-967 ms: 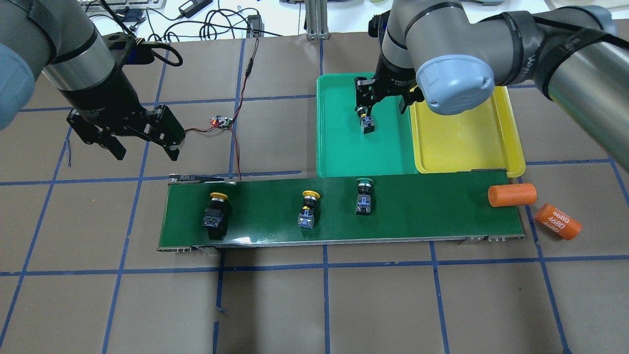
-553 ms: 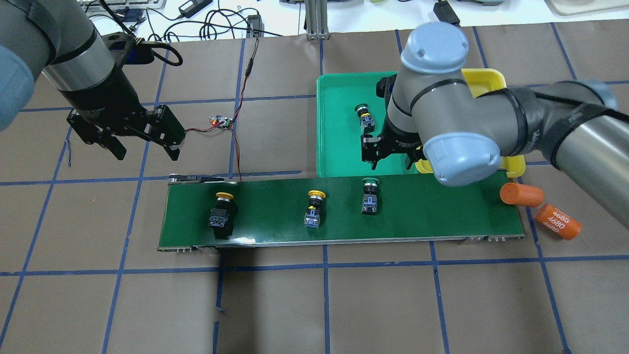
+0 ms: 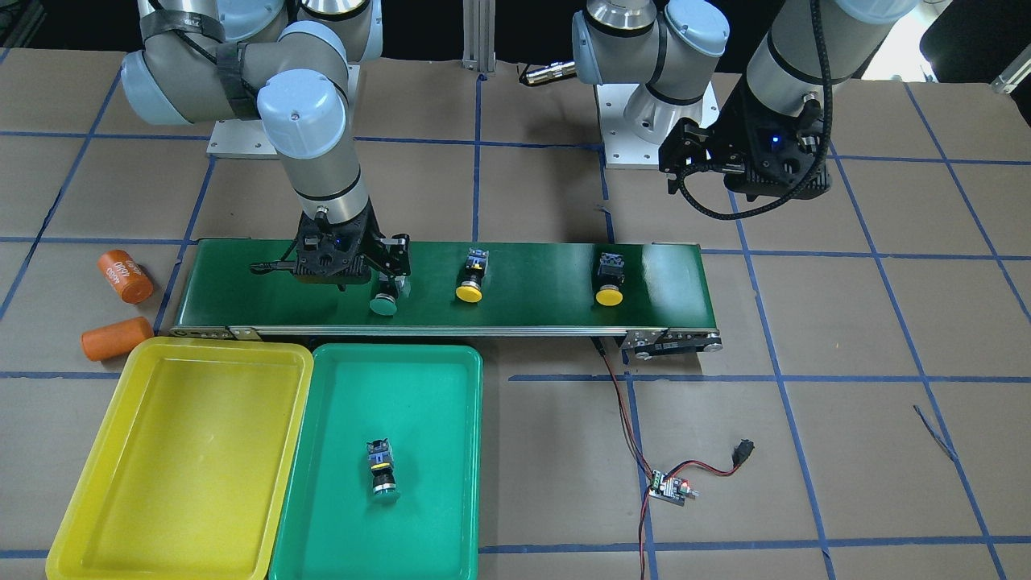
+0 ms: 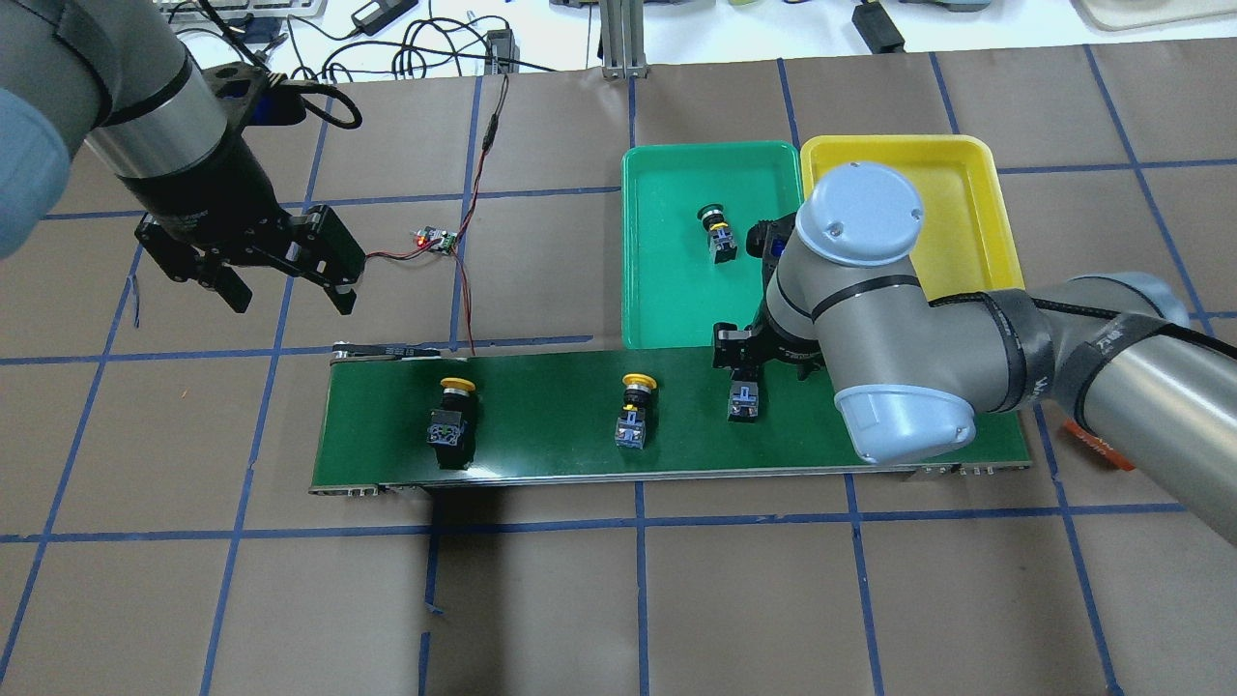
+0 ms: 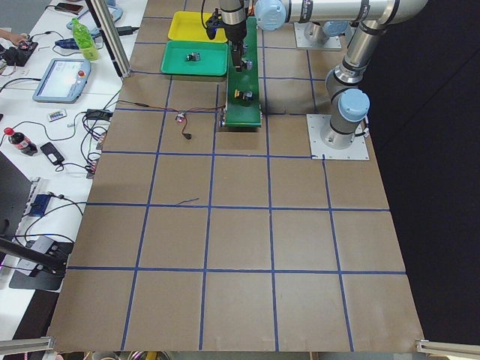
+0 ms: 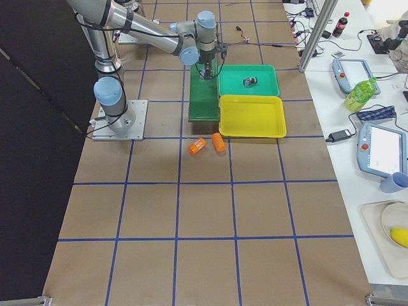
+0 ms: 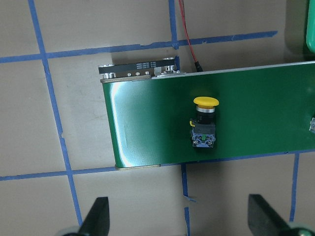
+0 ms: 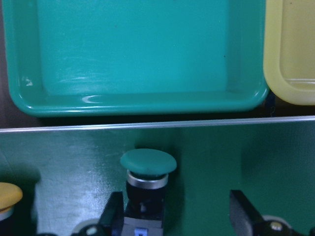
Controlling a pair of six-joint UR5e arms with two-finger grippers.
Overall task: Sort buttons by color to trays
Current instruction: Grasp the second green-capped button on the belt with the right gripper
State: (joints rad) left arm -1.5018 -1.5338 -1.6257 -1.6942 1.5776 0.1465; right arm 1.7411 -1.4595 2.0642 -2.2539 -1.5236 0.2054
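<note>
Trouble lies with the right gripper (image 8: 177,216): jaws spread above the belt (image 8: 236,147), green button (image 8: 147,167) sitting off-centre between them, almost against one, so closing could knock it sideways rather than pinch it

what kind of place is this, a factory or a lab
Probably a robotics lab: a short tabletop belt, a paper-covered table taped in a blue grid, and a side bench with a teach pendant and loose cables.

One green button (image 4: 717,235) lies on its side in the green tray (image 4: 667,300), just beside the yellow tray (image 4: 966,193), while the other green button (image 3: 385,304), the middle yellow button (image 4: 633,414) and the end yellow button (image 4: 452,425) lie along the conveyor belt (image 4: 541,425).
</note>
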